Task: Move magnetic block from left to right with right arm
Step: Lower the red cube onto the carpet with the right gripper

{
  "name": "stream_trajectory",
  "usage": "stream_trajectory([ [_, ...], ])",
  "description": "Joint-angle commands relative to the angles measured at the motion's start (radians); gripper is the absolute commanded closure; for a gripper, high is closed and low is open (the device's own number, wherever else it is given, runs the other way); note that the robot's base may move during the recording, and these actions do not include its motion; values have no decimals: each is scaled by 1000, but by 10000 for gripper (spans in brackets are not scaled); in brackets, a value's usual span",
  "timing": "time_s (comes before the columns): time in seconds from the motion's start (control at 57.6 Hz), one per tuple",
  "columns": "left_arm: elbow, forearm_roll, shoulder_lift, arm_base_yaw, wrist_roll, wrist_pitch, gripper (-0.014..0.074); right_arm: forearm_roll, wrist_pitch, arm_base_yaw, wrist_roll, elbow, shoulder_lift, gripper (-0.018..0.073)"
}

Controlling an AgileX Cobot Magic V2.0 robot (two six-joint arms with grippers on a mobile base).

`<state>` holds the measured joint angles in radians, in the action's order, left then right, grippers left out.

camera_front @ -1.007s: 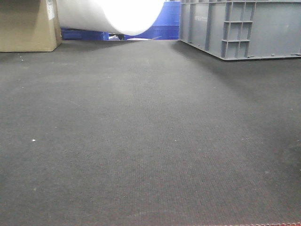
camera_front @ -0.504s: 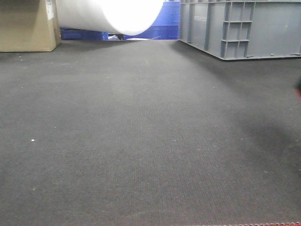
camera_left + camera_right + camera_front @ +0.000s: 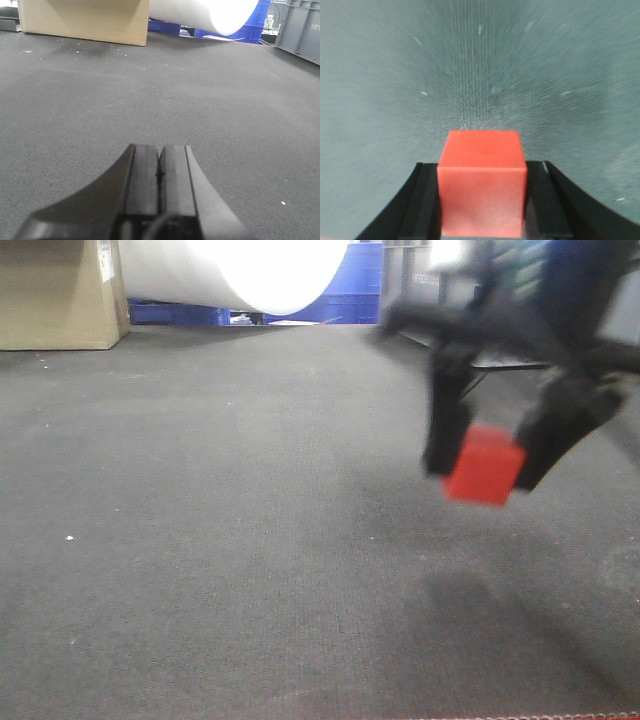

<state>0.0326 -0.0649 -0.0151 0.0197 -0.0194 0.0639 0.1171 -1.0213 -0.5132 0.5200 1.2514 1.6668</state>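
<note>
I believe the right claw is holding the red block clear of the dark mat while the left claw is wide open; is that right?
Not quite: the left claw is shut, not wide open; the left wrist view shows its fingers pressed together. The rest stands: the right claw holds the red block clear of the dark mat.

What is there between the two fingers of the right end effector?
A red cube, touching both black fingers of the right end effector and held above the mat. The right wrist view shows it best; the front view agrees.
</note>
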Motion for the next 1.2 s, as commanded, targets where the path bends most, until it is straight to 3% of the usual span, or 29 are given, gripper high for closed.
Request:
stream_trajectory([
  [0.0,8,-3,-8,0,-2,-84,713,-74,-70,-59,82,118,42,268],
  [0.208,8,-3,-8,0,-2,-84,713,-66,-116,-124,106,254,162,268],
  [0.486,8,-3,-8,0,-2,-84,713,-60,-10,-127,175,256,170,268],
  [0.747,8,-3,-8,0,-2,-84,713,-94,-4,-151,183,256,171,268],
  [0.955,8,-3,-8,0,-2,-84,713,-161,-2,-210,260,265,181,268],
  [1.181,8,-3,-8,0,-2,-84,713,-158,-53,-217,260,322,215,268],
])
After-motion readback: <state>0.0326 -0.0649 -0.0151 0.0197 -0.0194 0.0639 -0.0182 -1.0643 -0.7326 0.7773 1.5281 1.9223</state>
